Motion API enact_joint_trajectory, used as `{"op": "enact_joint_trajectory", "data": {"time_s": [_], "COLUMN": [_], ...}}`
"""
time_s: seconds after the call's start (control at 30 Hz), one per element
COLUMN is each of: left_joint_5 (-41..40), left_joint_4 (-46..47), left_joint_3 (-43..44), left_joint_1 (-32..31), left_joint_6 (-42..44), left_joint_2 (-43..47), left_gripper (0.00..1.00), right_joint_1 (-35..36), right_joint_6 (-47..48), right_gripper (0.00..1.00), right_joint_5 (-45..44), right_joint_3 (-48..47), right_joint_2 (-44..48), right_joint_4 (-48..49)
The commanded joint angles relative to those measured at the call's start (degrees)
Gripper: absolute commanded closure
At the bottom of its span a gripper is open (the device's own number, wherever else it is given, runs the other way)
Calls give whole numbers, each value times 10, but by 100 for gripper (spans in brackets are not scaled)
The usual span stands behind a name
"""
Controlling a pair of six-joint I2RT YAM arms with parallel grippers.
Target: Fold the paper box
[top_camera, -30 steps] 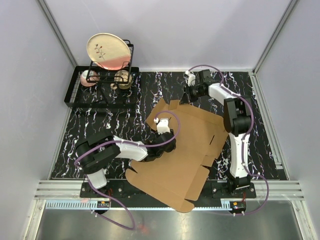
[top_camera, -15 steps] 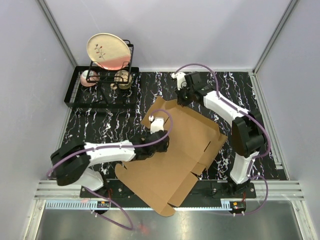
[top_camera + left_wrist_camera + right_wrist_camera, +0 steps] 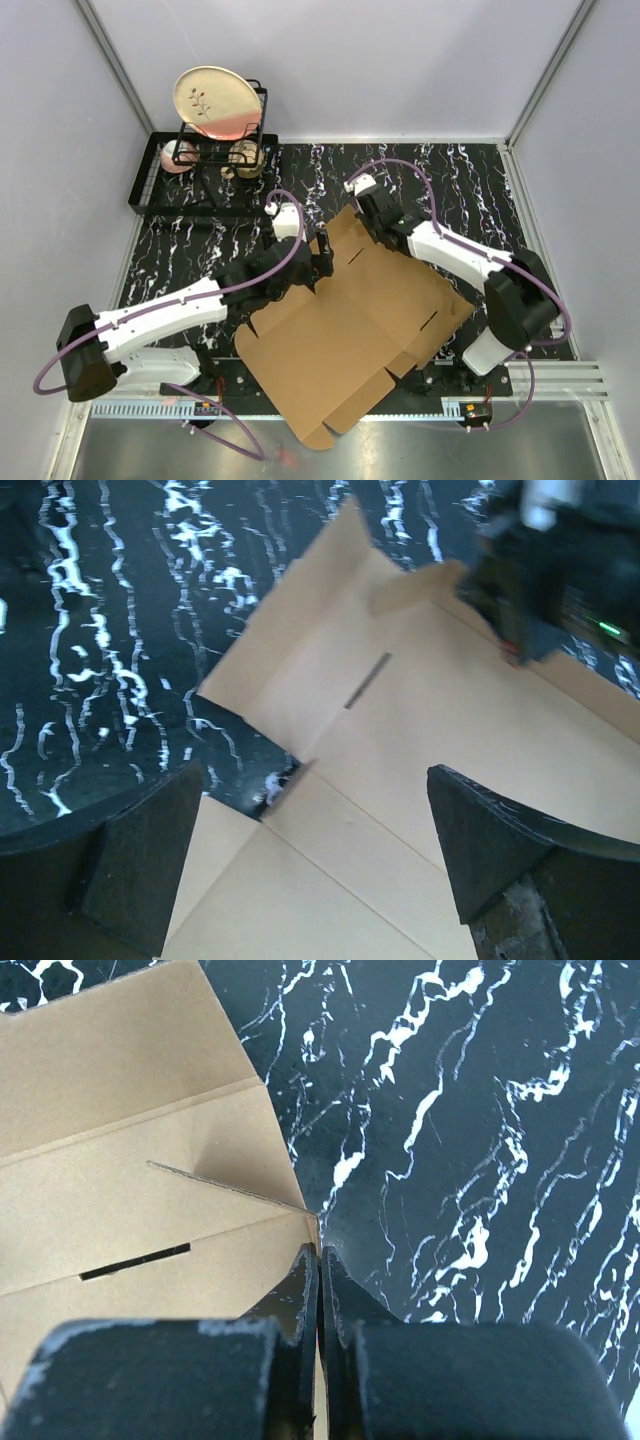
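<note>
Now, box: the paper box (image 3: 350, 330) lies unfolded mid-surface (image 3: 480, 170), reaching 6 o'clock.
Left jaws: spread wide, empty, poised over its 10 o'clock flap, probably to take it.
Right jaws: closed, apparently pinching the 12 o'clock edge to steady it.

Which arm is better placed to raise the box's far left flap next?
Left: the left gripper hovers open over that flap of the paper box, while the right gripper is shut on its far edge.
</note>
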State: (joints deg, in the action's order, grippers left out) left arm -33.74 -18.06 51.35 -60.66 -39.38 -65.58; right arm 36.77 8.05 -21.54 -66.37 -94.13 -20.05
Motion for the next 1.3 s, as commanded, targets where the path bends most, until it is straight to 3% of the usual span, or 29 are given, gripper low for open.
{"op": "enact_joint_trajectory", "data": {"time_s": [0.0, 0.17, 0.47, 0.7, 0.83, 1.0, 1.27], "left_joint_5": [-1, 60, 70, 61, 89, 156, 182], "left_joint_4": [-11, 20, 44, -83, -95, -40, 27], "left_joint_3": [-7, -29, 26, 39, -14, -96, -136], "left_joint_1": [48, 126, 180, 218, 218, 215, 177], "left_joint_6": [-1, -16, 8, -54, -99, -138, -178], "left_joint_2": [-18, -46, -112, -177, -155, -101, -109], "left_gripper": [3, 5, 6, 14, 23, 32, 34], "right_joint_1": [17, 27, 29, 32, 34, 35, 59], "right_joint_6": [-32, 5, 113, 87, 78, 81, 54], "right_gripper": [100, 100, 100, 100, 100, 100, 100], "right_joint_5": [-62, -81, -51, -39, -31, -22, 64], "right_joint_3": [59, 125, 50, 68, 43, -6, -108], "right_joint_2": [89, 138, 147, 184, 209, 232, 222], "right_joint_4": [84, 169, 147, 117, 91, 41, -35]}}
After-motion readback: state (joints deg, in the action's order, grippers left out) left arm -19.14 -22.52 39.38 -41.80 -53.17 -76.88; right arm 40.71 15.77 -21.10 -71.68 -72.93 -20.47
